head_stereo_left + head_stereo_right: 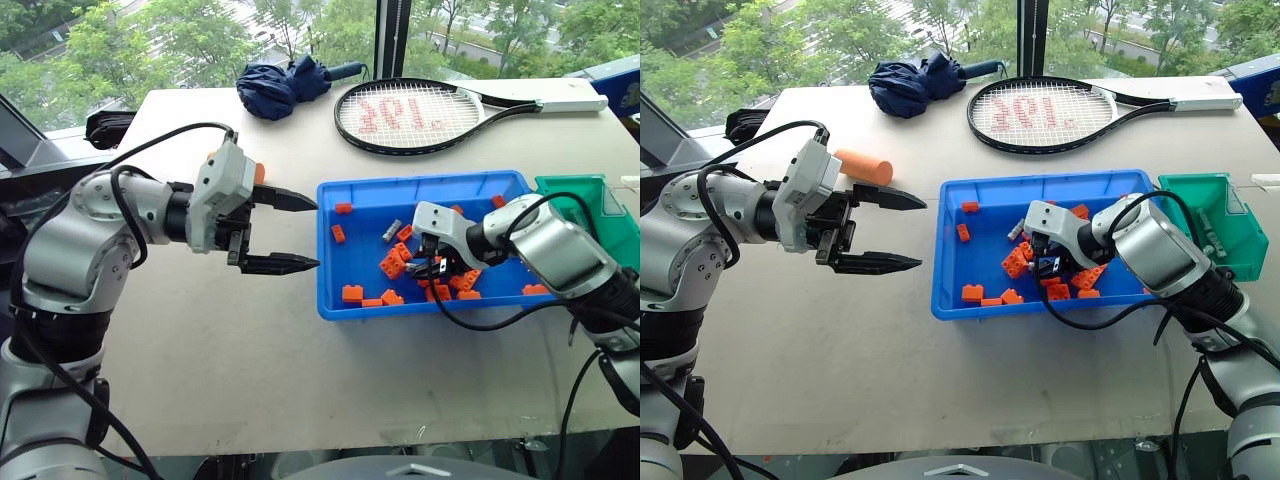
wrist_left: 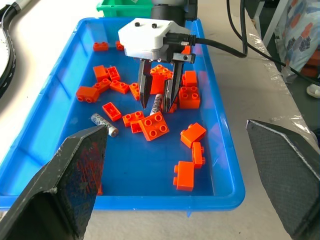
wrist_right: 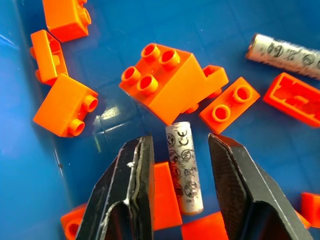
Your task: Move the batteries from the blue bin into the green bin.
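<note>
**Battery Between the Jaws, Not Yet Gripped**

While the right gripper (image 3: 172,192) straddles one battery (image 3: 184,167) on the floor of the blue bin (image 1: 330,290), its jaws stand apart, clear of the battery on both sides. Judged by appearance, the battery is small, rigid, smooth and round, liable to roll or slip; grip across the mid-length. A brick (image 3: 165,85) touches its far end. The left gripper (image 1: 283,232) hangs released off the bin's left edge. The right wrist view resolves the jaw gaps; the left wrist view adds a second battery (image 2: 104,124) towards the bin's left side; the eye views place the green bin (image 1: 1200,215) at the right edge.
</note>
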You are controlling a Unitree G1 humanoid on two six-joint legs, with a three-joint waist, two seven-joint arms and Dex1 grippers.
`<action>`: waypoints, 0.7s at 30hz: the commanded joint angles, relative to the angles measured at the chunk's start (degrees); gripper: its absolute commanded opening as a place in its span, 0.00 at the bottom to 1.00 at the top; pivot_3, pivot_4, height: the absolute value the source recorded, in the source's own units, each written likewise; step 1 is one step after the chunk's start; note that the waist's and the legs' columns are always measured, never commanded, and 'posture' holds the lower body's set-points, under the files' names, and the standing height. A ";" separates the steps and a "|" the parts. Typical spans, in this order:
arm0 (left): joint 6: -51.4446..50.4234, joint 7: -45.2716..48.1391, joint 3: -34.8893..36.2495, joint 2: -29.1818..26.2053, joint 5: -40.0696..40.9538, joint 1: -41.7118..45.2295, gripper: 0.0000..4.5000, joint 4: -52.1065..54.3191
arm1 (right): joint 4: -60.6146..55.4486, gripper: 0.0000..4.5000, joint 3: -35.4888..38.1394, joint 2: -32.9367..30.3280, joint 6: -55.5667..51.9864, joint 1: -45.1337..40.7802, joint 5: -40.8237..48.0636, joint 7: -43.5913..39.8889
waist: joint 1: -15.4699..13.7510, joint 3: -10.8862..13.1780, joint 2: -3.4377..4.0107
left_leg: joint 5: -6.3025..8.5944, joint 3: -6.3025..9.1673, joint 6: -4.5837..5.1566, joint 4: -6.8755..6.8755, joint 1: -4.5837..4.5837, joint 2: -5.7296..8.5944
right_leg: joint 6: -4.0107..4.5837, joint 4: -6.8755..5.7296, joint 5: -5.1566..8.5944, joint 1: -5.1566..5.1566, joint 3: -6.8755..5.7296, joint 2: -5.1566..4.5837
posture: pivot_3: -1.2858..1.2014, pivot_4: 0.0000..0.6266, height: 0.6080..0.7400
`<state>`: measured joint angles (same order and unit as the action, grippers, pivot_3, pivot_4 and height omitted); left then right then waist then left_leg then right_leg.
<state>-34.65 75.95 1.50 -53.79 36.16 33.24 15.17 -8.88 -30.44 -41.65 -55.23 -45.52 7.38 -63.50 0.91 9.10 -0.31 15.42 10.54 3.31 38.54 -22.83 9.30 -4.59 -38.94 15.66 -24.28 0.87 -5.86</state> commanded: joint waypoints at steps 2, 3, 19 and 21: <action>-0.02 0.43 0.27 -0.39 0.33 1.48 1.00 0.41 | -1.03 0.38 -0.58 0.49 -1.15 1.47 -0.51 1.50 | -0.02 0.00 0.00 | 0.00 0.00 0.00 0.00 0.00 0.00 | 0.00 0.00 0.00 0.00 0.00 0.00 | 0.52 0.24 1.00; 0.10 0.54 0.15 -0.35 0.21 1.61 1.00 0.23 | -0.87 0.32 -0.79 0.62 -0.65 1.83 -0.93 1.99 | -0.02 -0.01 -0.01 | 0.00 0.00 0.00 0.01 0.00 0.00 | 0.00 0.00 0.00 0.01 0.00 0.00 | 0.52 0.24 1.00; 0.51 1.20 0.47 0.42 0.64 2.15 1.00 -0.25 | -15.00 0.00 20.52 -3.83 -12.80 -0.41 10.15 5.45 | -0.07 -0.02 -0.04 | 0.00 0.01 0.00 0.02 -0.02 0.00 | 0.00 -0.01 0.00 -0.01 0.00 0.00 | 0.52 0.24 1.00; 0.72 1.47 0.20 0.76 0.57 2.69 1.00 -0.57 | -15.67 0.00 27.03 -6.66 -15.61 -1.11 11.70 6.38 | -0.15 -0.01 -0.03 | 0.00 0.01 0.00 0.03 -0.02 0.00 | 0.00 0.00 0.00 0.00 -0.01 0.00 | 0.52 0.24 1.00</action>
<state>-34.55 77.14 1.02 -53.00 36.16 34.70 14.47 -22.36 -10.56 -45.31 -68.58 -44.84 17.42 -58.11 0.76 9.09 -0.34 15.42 10.54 3.31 38.57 -22.87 9.31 -4.59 -38.93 15.66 -24.28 0.87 -5.87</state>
